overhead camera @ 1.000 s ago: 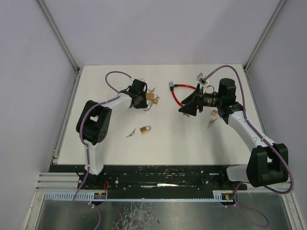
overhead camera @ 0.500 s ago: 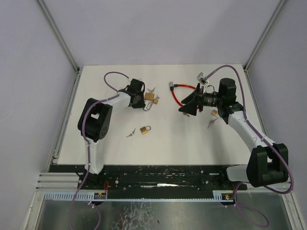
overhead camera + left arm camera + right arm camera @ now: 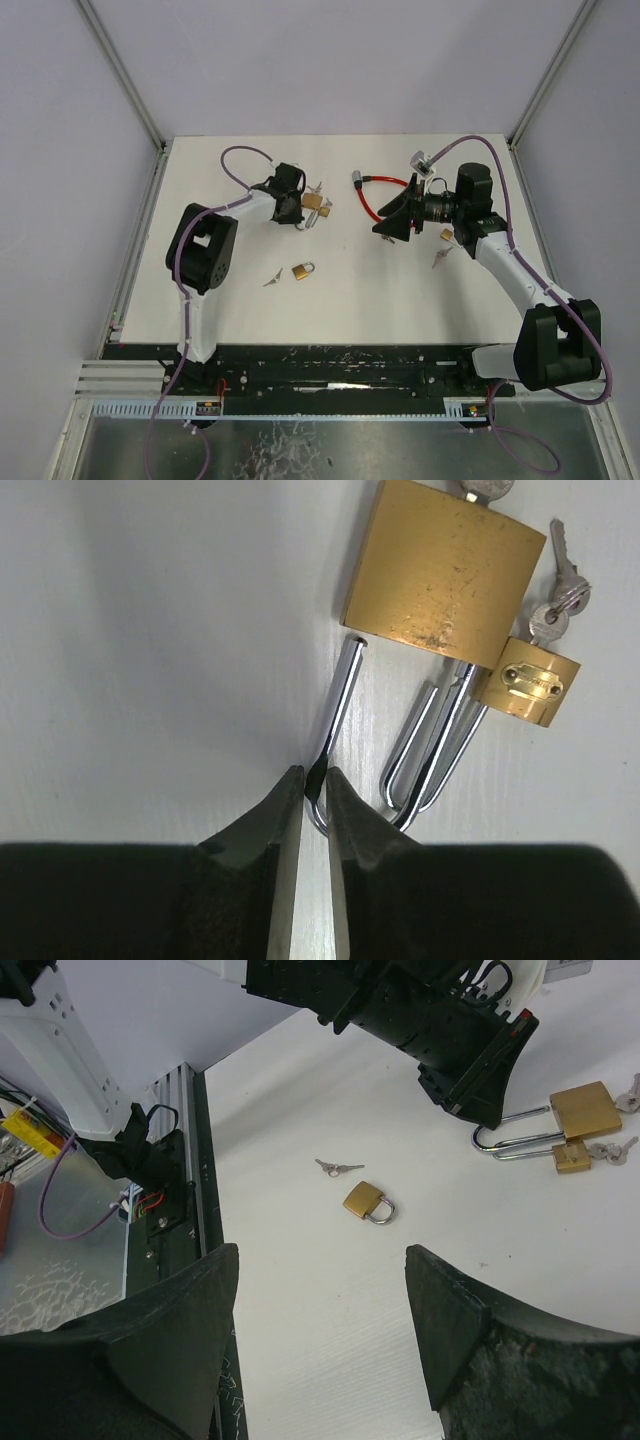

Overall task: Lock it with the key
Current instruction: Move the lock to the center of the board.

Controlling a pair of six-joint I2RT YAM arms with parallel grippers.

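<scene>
The white table (image 3: 400, 300) carries the locks well inside its edges. The right gripper (image 3: 320, 1290) gapes wide, holding nothing. The left gripper (image 3: 312, 776) pinches the bend of the shackle (image 3: 335, 705) of the large brass padlock (image 3: 445, 570). The padlock lies flat toward the far side with one shackle leg out of its body. A smaller padlock (image 3: 527, 680) touches its corner.

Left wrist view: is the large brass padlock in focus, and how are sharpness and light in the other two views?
Left wrist view: large brass padlock sharp, scratches visible, soft shadow left of its shackle; right wrist view: gripper fingers dark and blurred, lone small padlock sharper; top external view: even light, no strong glare, loose key too small for detail.
</scene>
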